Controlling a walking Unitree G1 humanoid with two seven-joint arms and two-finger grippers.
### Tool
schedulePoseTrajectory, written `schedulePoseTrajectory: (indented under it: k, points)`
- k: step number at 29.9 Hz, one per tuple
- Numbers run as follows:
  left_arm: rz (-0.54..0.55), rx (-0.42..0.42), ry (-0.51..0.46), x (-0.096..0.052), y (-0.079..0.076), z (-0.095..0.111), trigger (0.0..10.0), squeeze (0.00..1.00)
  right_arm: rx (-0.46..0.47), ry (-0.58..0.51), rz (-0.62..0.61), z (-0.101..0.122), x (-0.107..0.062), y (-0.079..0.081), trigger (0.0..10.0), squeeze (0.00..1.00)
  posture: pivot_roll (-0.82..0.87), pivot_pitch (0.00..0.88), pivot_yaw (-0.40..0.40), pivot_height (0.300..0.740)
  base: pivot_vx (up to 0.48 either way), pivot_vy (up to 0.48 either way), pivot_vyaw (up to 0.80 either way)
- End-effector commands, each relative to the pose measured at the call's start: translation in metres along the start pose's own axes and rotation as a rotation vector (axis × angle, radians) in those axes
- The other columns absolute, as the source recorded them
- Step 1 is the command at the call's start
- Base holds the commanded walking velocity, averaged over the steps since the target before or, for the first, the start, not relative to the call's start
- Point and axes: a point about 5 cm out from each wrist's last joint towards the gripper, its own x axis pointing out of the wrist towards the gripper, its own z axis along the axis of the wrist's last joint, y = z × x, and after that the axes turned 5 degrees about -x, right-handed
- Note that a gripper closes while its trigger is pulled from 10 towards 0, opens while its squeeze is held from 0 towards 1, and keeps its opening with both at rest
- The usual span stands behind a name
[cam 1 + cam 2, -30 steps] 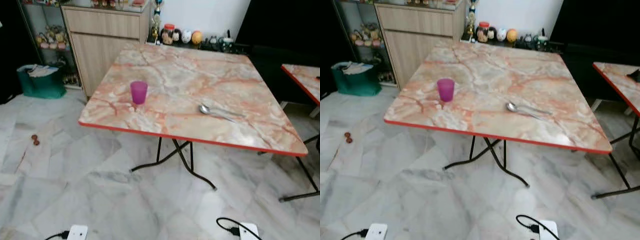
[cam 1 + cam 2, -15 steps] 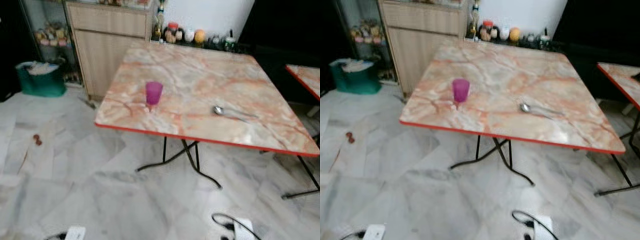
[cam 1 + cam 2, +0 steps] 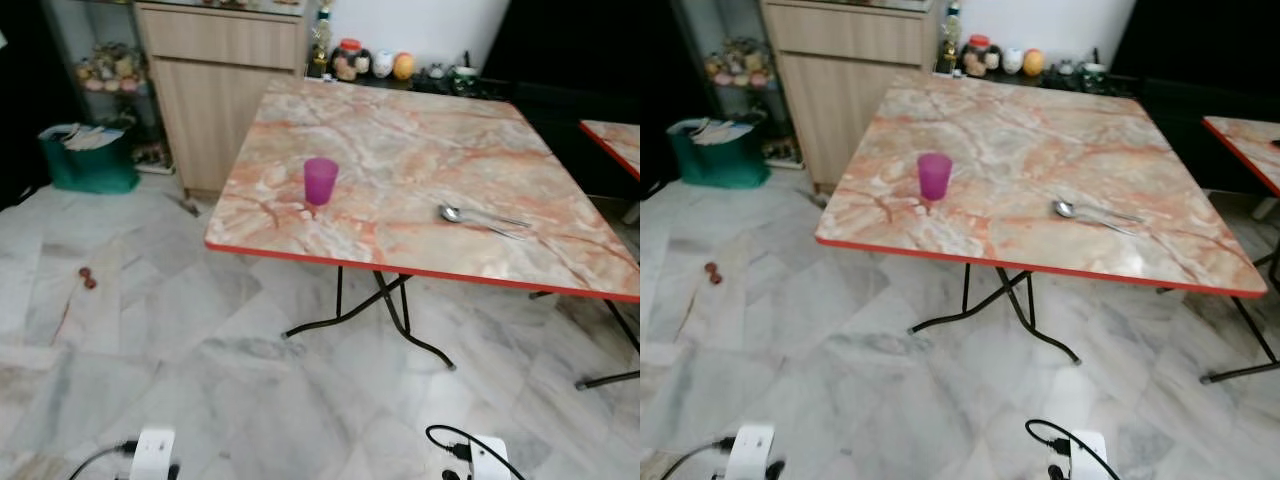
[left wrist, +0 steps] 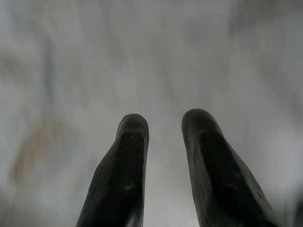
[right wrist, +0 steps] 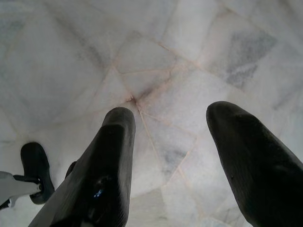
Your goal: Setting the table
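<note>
A pink-marbled folding table with a red edge stands ahead of me. A magenta plastic cup stands upright near its front left corner. A metal spoon lies flat towards the front right. My left gripper hangs over the blurred pale floor, its fingers a little apart with nothing between them. My right gripper is open over the marble floor, holding nothing.
A wooden cabinet stands at the back left beside a green bin. Jars and ornaments line the far wall. A second table is at the right. The white boxes and cables near me are parts of my own arms.
The whole picture has shifted: the table now sits further right and slightly higher in view, so the camera moved. Cup and spoon keep their places on the table.
</note>
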Motion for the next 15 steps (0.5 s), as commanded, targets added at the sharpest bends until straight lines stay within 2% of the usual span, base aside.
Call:
schedulePoseTrajectory:
  k: [1,6,7,8,10,11,13,14,15]
  points:
    - [0.021,-0.048,-0.249,0.007,0.0,0.052,10.0,0.0,0.004,-0.008,-0.016,0.002,0.0,-0.007,10.0,0.0,0.23,0.0,-0.111,0.707,0.0,0.0,0.0]
    - [-0.032,-0.064,-0.48,-0.004,-0.007,0.088,10.0,0.0,0.006,-0.01,-0.017,0.002,0.0,-0.009,10.0,0.0,0.24,0.0,-0.118,0.707,0.0,0.0,0.0]
    - [-0.057,-0.051,-0.572,-0.012,-0.014,0.105,10.0,0.0,0.007,-0.01,-0.02,0.002,-0.001,-0.009,10.0,0.0,0.24,0.0,-0.119,0.707,0.0,0.0,0.0]
    - [-0.057,-0.051,-0.572,-0.012,-0.014,0.105,10.0,0.0,0.007,-0.01,-0.02,0.002,-0.001,-0.009,10.0,0.0,0.24,0.0,-0.119,0.707,0.0,0.0,0.0]
    - [-0.069,-0.095,-0.665,-0.023,-0.026,0.133,10.0,0.0,0.007,-0.014,-0.024,0.003,0.0,-0.01,10.0,0.0,0.24,0.0,-0.124,0.707,0.0,0.0,0.0]
    - [-0.069,-0.095,-0.665,-0.023,-0.026,0.133,10.0,0.0,0.007,-0.014,-0.024,0.003,0.0,-0.01,10.0,0.0,0.24,0.0,-0.124,0.707,0.0,0.0,0.0]
    - [-0.118,-0.12,-0.749,-0.031,-0.039,0.158,10.0,0.0,0.006,-0.016,-0.024,0.003,0.0,-0.01,10.0,0.0,0.24,0.0,-0.126,0.707,0.0,0.0,0.0]
    - [-0.118,-0.12,-0.749,-0.031,-0.039,0.158,10.0,0.0,0.006,-0.016,-0.024,0.003,0.0,-0.01,10.0,0.0,0.24,0.0,-0.126,0.707,0.0,0.0,0.0]
    - [-0.172,-0.106,-0.806,-0.036,-0.053,0.177,10.0,0.0,0.005,-0.018,-0.021,0.004,0.0,-0.01,10.0,0.0,0.24,0.0,-0.123,0.707,0.0,0.0,0.0]
